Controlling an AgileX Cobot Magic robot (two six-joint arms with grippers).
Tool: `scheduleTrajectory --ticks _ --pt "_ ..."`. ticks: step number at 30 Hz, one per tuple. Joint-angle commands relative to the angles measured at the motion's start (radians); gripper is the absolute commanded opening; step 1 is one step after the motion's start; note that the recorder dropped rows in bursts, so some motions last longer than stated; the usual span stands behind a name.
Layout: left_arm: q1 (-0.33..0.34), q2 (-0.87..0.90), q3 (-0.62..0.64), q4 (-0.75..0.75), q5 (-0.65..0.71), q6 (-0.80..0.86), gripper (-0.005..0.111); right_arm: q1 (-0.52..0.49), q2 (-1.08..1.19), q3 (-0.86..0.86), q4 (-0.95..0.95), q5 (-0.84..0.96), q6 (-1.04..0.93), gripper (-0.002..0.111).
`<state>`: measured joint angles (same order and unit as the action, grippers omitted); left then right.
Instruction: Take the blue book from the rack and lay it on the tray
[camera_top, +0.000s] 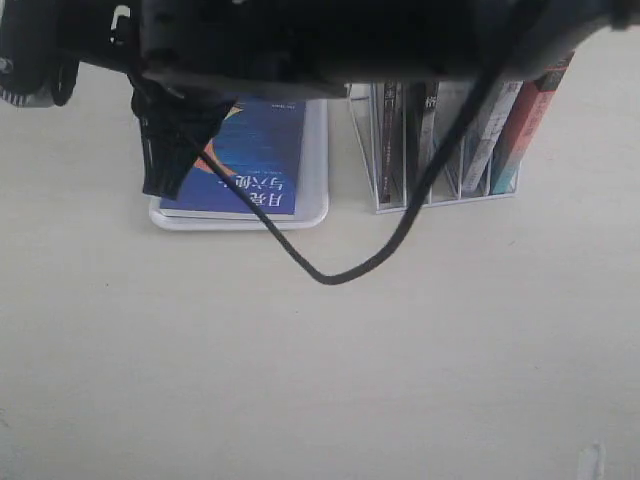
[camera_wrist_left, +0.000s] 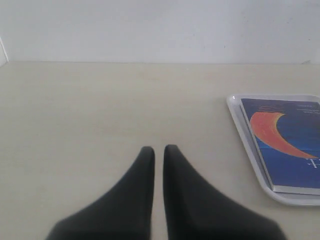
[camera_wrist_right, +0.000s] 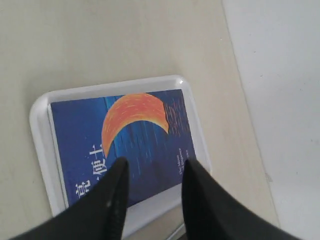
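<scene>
Right fingers (camera_wrist_right: 112, 200) spread, empty, poised over the blue book (camera_wrist_right: 140, 145). Left fingers (camera_wrist_left: 142, 200) nearly pressed together w/ only a slit between, gripping nothing, over bare counter (camera_wrist_left: 100, 110). Book lies flat, cover up, inside the tray (camera_wrist_right: 42, 130). Ext. view: tray at 9 o'clock of the rack (camera_top: 470, 196), just beside it; other books (camera_top: 535, 105) upright in rack.

Open surface (camera_top: 300, 380) lies near and left of the tray (camera_top: 316, 190); the rack (camera_top: 385, 195) stands just right; a cable (camera_top: 340, 275) droops across their gap.
</scene>
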<state>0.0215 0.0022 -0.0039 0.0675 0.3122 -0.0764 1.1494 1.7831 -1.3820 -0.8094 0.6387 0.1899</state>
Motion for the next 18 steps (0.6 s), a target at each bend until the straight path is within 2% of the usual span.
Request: scheduleTrajectory --ticks 1,6,10,16,18 --pt "-0.008 -0.002 0.004 0.002 -0.006 0.002 0.006 0.002 -0.101 -0.004 0.106 0.067 0.021 -0.001" --pt "-0.008 -0.002 0.004 0.002 -0.006 0.002 0.006 0.002 -0.238 -0.004 0.240 0.065 0.059 0.000" --pt "-0.008 -0.002 0.004 0.002 -0.006 0.002 0.006 0.002 -0.360 -0.002 0.238 0.044 0.059 0.000" --pt "-0.008 -0.002 0.004 0.002 -0.006 0.002 0.006 -0.007 -0.458 -0.002 0.034 0.047 0.065 0.000" --pt "-0.008 -0.002 0.004 0.002 -0.006 0.002 0.006 -0.046 -0.475 -0.002 0.011 0.045 0.087 0.000"
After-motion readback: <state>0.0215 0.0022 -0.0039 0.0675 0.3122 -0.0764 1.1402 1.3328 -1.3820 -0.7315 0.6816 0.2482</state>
